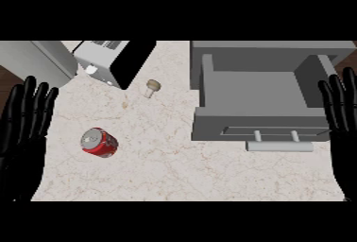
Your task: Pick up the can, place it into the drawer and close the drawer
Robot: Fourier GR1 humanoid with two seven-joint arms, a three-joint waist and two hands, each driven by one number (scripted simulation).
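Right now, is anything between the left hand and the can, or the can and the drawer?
Nothing visible. Bare counter separates the left hand from the can and the can from the open drawer; the mushroom sits off both lines.

A pale, veined marble worktop (181, 175) fills the scene. At its far left stand a plain grey box (35, 59) and a toaster (97, 59). Dark brown floor (4, 70) shows past the left edge.

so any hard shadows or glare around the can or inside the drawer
Head view: the light is flat and even, and the red can casts no clear shadow on the marble counter. Head view: the can's silver top is pale but shows no glare. Head view: the open drawer is evenly grey inside, with only its right wall darker.
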